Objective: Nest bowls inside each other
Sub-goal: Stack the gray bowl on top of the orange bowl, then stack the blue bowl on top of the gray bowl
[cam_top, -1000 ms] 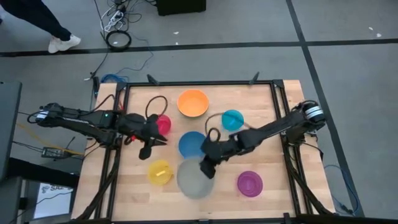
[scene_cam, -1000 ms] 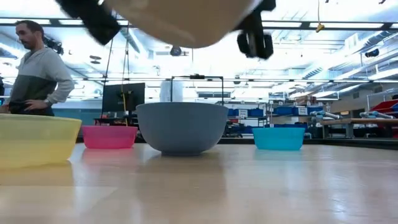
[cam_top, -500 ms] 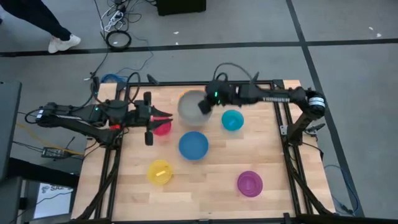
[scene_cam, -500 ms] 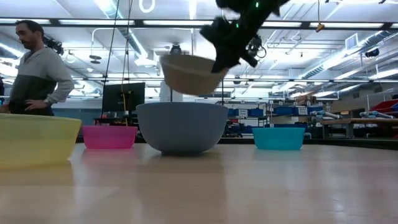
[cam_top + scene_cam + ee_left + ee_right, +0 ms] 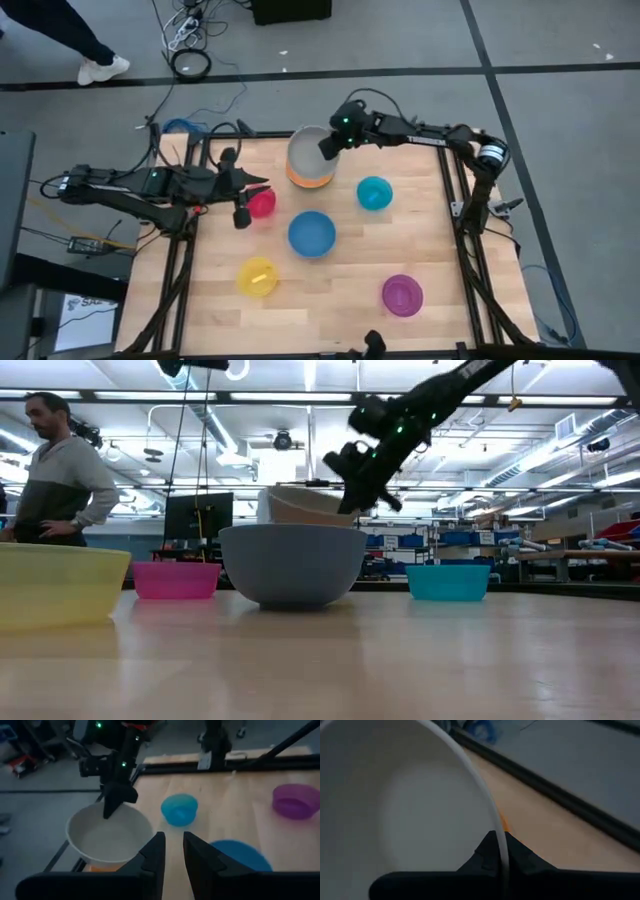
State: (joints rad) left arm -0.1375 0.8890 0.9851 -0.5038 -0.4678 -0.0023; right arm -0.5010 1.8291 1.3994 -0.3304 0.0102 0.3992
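Overhead, the right gripper (image 5: 327,148) is pinched on the rim of the grey-white bowl (image 5: 307,154), one dark finger inside the wall and one outside, as the right wrist view shows close up (image 5: 499,851). The bowl hangs upright directly over the orange bowl (image 5: 310,181), of which only a crescent of rim shows beneath it near the table's far edge; whether the two touch cannot be told. From table height the grey-white bowl (image 5: 305,506) appears above and behind the blue bowl (image 5: 292,565), with the right arm slanting down to it from the upper right.

The left gripper (image 5: 252,185) hovers at the table's left side, just beside the pink bowl (image 5: 262,202), its jaws a narrow gap apart and holding nothing. Its wrist camera looks past those fingers (image 5: 155,851) toward the lifted bowl (image 5: 109,833) and the teal bowl (image 5: 179,809).

The blue bowl (image 5: 311,233) sits at the middle of the wooden table (image 5: 450,245). The teal bowl (image 5: 374,192) stands to its right and farther back. The yellow bowl (image 5: 257,276) and the purple bowl (image 5: 402,296) lie toward the near edge, well apart from each other. Beyond the table, a person (image 5: 58,472) in a grey top stands in the workshop.
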